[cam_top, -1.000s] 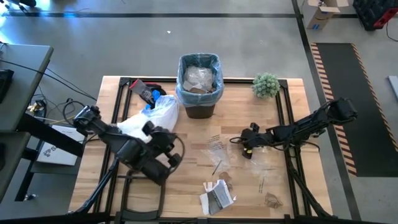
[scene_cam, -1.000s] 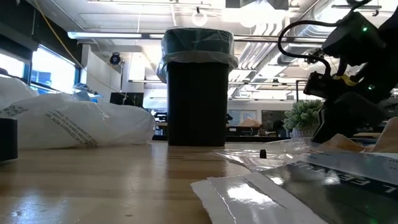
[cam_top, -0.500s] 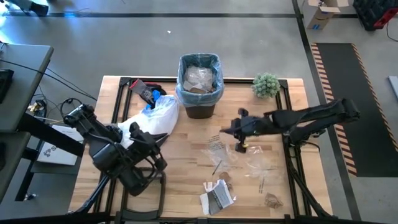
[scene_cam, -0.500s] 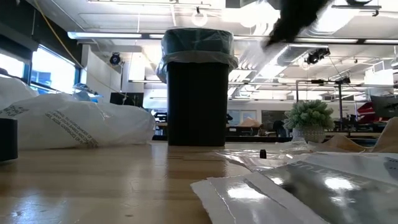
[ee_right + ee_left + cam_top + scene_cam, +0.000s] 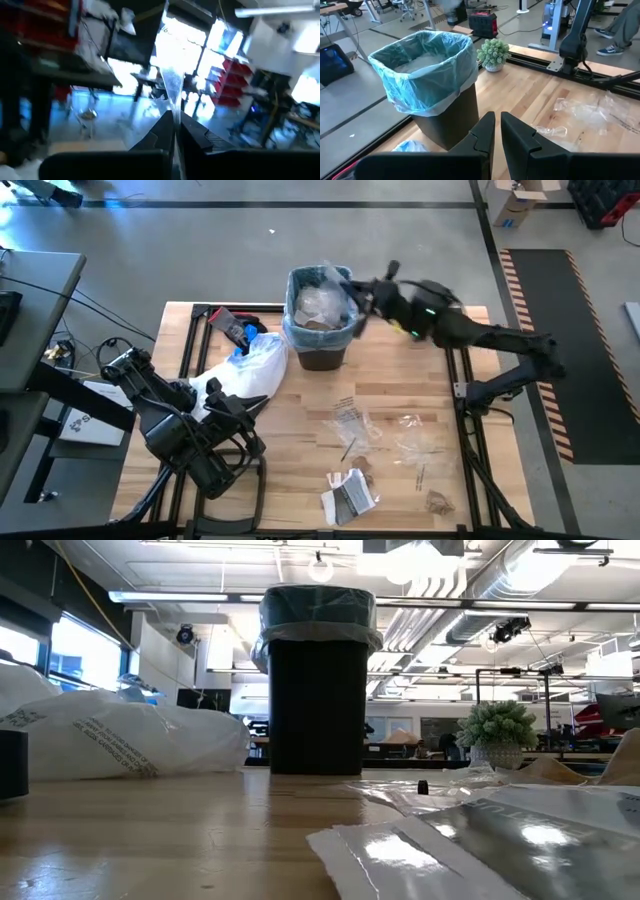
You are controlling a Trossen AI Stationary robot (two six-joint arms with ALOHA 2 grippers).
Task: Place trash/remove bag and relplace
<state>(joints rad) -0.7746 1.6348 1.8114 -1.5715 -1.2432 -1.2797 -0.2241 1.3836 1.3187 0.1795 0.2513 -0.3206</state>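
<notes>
A black bin [image 5: 320,345] stands at the table's far middle, lined with the light-blue bag [image 5: 427,65], with trash inside. My right gripper [image 5: 357,292] is high over the bin's right rim, shut on a clear plastic wrapper [image 5: 169,75]. My left gripper [image 5: 497,125] hovers at the near left, open a crack and holding nothing, pointing at the bin. More trash lies on the table: clear wrappers [image 5: 350,422], a black-and-white packet [image 5: 350,495] and a brown paper scrap [image 5: 438,502]. My right gripper pinches one end of the clear wrapper [image 5: 172,106] between its two fingertips. The fingers are about level, high above the table. The wrapper sticks out past the fingertips, lifted clear of everything.
A whiter plastic bag [image 5: 245,365] lies left of the bin, with a red-and-black object [image 5: 232,325] behind it. A small green plant [image 5: 497,725] stands at the far right, under my right arm. Black frame rails [image 5: 462,370] run along the table's sides.
My right gripper has risen steeply from the table's right middle and swung toward the far edge to the bin's rim, tipping from pointing down to about level, with the wrapper lifted off the table. My left gripper drew back a little toward the left edge, then stayed still.
</notes>
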